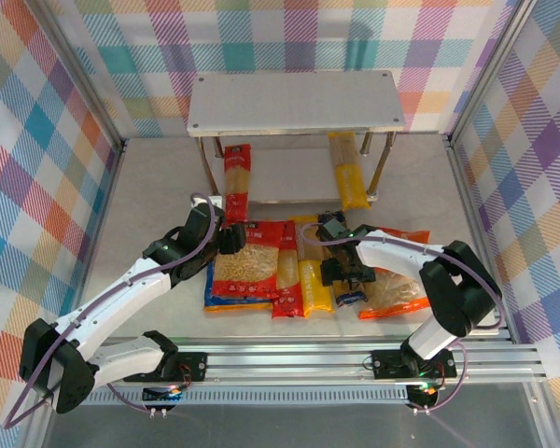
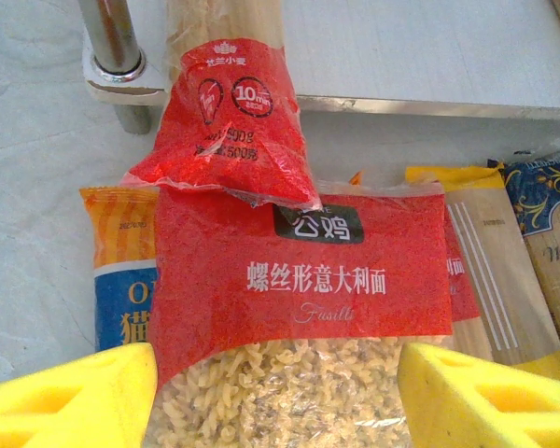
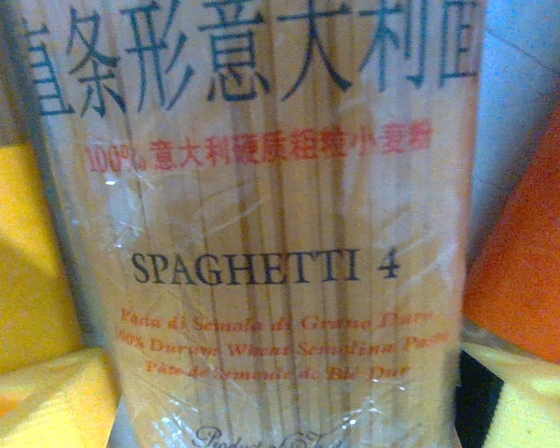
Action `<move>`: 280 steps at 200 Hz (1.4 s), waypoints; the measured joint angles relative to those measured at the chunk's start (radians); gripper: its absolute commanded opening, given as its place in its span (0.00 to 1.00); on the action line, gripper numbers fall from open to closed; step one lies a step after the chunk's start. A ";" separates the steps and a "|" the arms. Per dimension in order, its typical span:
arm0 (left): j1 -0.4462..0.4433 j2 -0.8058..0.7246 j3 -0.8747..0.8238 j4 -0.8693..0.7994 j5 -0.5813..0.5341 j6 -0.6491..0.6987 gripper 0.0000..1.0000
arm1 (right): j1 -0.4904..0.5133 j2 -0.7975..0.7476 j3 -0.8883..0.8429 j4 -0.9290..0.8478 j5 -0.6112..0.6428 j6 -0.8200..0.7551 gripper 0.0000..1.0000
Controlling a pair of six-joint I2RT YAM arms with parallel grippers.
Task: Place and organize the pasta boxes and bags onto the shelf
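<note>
While left gripper gapes over red bag by shelf | right gripper: hold on spaghetti pack unclear

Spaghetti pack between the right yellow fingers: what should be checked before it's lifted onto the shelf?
1. Spaghetti pack sits between the right gripper fingers: ok.
2. Grip is firm: cannot tell.
3. Shelf top is bare: ok.
4. Red pack lies fully on the lower board: not ok, its end rests on the red bag.
5. Left gripper is open, holding nothing: ok.
</note>
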 measured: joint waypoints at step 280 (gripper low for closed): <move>0.000 0.049 0.011 0.047 0.001 0.000 0.67 | -0.005 -0.251 -0.009 -0.154 -0.148 -0.028 0.00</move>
